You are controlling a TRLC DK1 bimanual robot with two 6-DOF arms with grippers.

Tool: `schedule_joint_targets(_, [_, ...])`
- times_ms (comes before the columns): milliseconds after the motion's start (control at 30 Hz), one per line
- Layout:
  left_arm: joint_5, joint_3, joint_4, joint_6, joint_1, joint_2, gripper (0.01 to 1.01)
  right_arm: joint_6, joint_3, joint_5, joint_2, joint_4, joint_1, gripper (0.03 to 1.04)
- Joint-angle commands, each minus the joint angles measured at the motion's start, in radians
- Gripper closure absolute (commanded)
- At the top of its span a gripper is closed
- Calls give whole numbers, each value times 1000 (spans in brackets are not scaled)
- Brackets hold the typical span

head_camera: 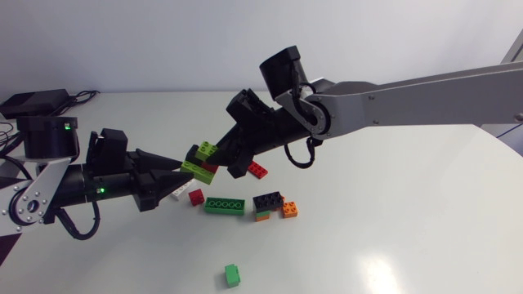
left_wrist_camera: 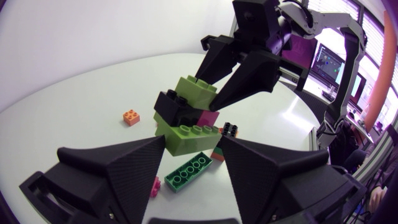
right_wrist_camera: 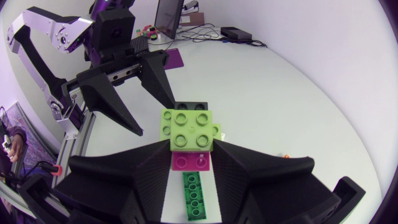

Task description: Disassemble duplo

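Head view: the brick stack (head_camera: 202, 161) is hanging over the table (head_camera: 392, 229), left gripper (head_camera: 188, 172) clamping it from eight o'clock, right gripper (head_camera: 219, 161) from two o'clock. Left wrist view: fingers (left_wrist_camera: 124, 168) are pinching the bottom lime brick (left_wrist_camera: 186, 134). Right wrist view: fingers (right_wrist_camera: 143, 180) are squeezing the top lime brick; hinging them apart, not pulling straight, is looking wisest.

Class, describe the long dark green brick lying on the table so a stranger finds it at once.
Over the table, the left arm and right arm hold a lime-and-black brick stack. Beneath it loose bricks lie in a row, the dark green brick between a small red brick and a black brick. It alone is long and low; its neighbours are short and blocky.
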Motion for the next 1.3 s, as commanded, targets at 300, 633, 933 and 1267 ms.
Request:
schedule_joint_targets(300, [48, 43, -21, -9, 21, 32, 454, 35, -43, -10, -53, 24, 25, 813])
schedule_joint_targets(633, [104, 54, -41, -6, 25, 47, 611, 33, -50, -10, -65, 24, 28, 811])
schedule_joint_targets(933, [129, 61, -45, -15, 53, 49, 634, 26, -55, -8, -67, 27, 36, 811])
schedule_joint_targets(1267, [246, 72, -49, -46, 116, 40, 572, 4, -122, 88, -103, 130, 66, 807])
